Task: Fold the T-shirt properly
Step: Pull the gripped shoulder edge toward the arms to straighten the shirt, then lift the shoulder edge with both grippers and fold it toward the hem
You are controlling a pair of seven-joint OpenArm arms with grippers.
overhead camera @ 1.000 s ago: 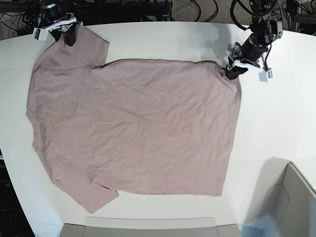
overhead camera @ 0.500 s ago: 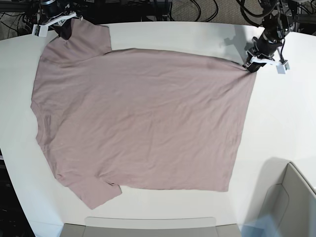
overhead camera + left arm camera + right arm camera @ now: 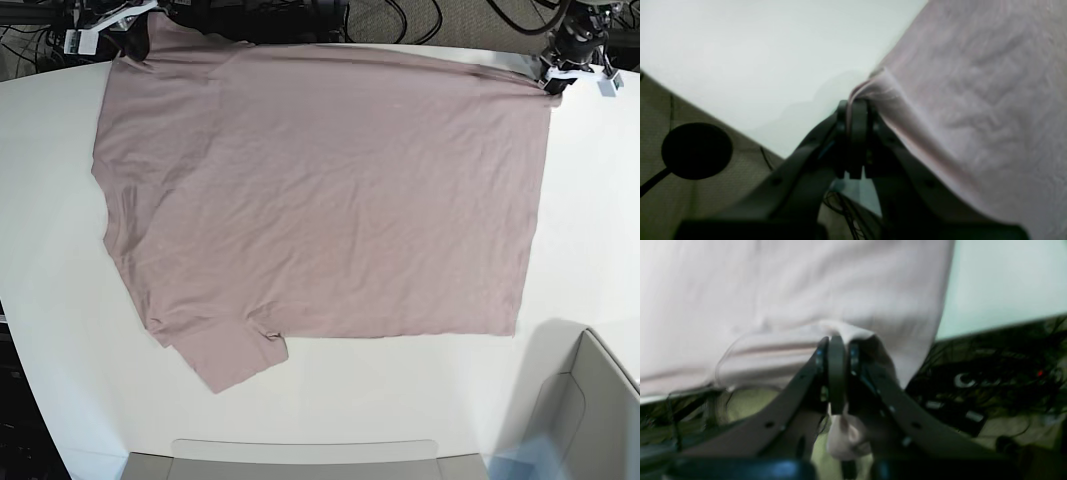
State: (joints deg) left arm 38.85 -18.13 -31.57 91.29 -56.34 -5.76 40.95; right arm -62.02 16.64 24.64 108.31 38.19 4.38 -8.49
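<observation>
The left gripper (image 3: 856, 110) is closed on a corner of the T-shirt (image 3: 320, 190), at the upper right of the base view. The right gripper (image 3: 836, 346) pinches the sleeve edge at the upper left. The shirt lies spread on the white table (image 3: 60, 330); I judge no fold is made yet.

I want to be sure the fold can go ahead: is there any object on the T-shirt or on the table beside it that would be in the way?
Nothing visible is. The T-shirt lies spread on the white table, with no object on it. The left gripper and the right gripper are shut on its far corners.
</observation>
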